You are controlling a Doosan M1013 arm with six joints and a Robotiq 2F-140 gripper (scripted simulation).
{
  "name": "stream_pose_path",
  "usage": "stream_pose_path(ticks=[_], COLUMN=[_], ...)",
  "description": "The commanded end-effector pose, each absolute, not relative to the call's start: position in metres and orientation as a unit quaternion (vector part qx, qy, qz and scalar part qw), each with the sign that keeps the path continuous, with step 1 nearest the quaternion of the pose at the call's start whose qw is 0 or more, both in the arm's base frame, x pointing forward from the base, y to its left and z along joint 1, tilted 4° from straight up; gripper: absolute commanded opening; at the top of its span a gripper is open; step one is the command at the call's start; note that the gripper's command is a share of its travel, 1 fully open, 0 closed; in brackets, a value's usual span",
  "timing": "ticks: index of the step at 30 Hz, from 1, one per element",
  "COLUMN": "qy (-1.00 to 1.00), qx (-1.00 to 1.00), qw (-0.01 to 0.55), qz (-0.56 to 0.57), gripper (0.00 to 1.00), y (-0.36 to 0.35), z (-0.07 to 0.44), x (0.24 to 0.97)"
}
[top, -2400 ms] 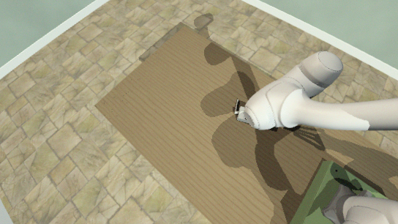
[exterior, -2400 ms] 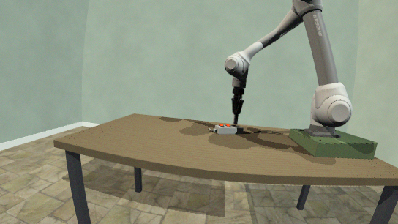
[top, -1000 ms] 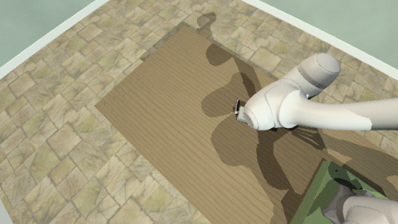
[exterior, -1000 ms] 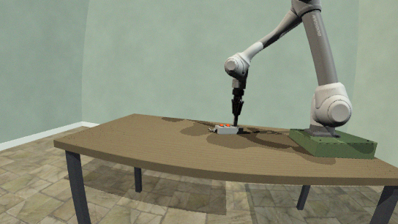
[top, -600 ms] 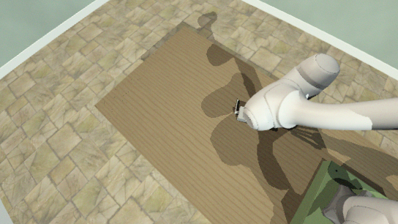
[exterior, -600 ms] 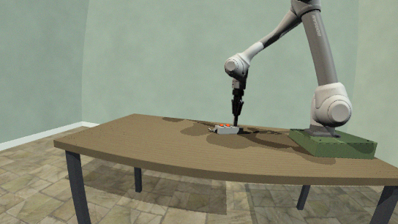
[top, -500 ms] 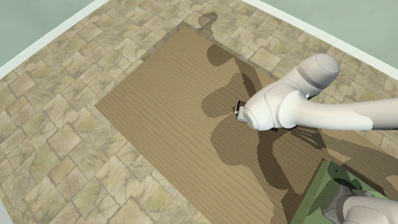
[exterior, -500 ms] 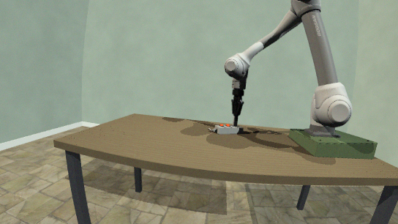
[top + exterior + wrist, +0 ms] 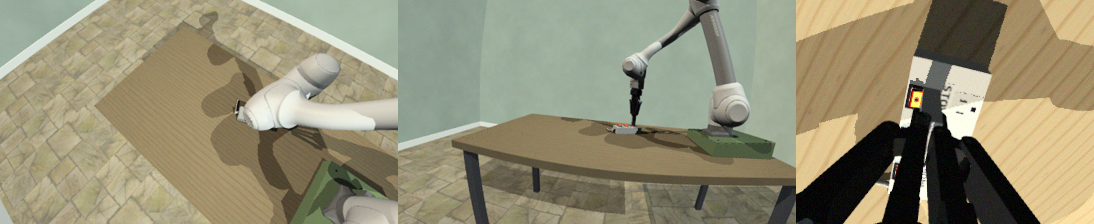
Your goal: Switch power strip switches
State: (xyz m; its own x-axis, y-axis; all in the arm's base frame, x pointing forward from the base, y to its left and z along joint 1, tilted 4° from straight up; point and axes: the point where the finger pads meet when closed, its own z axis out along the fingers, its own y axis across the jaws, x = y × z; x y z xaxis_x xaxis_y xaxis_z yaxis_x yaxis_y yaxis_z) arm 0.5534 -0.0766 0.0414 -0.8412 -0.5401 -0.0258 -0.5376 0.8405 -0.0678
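The power strip (image 9: 625,129) is a small white box lying flat on the wooden table, near the middle toward the arm's base. Red-lit switches show on its top in the exterior view. In the wrist view the strip (image 9: 950,96) has a lit red-orange rocker switch (image 9: 916,99) at its left edge; the other switches are hidden behind my fingers. My gripper (image 9: 928,101) (image 9: 633,124) is shut, fingers pressed together, pointing straight down with the tips on or just above the strip's top. In the top view only a corner of the strip (image 9: 240,108) shows beside the wrist.
The arm's green base block (image 9: 730,143) stands on the table's right end. The arm's wrist and forearm (image 9: 293,104) hang over the strip.
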Motion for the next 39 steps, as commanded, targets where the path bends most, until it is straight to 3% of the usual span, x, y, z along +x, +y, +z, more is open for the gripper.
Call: stream_pose_path(ticks=[1,14,39], qy=[0.959,0.959,0.959], qx=[-0.281,-0.281,-0.281], qw=[0.022,0.022,0.022], qz=[-0.029,-0.029,-0.029], gripper=[0.00,0.00,0.00], y=[-0.076,-0.075,-0.075], z=[0.044,0.077,0.080], x=[0.553,0.551,0.552])
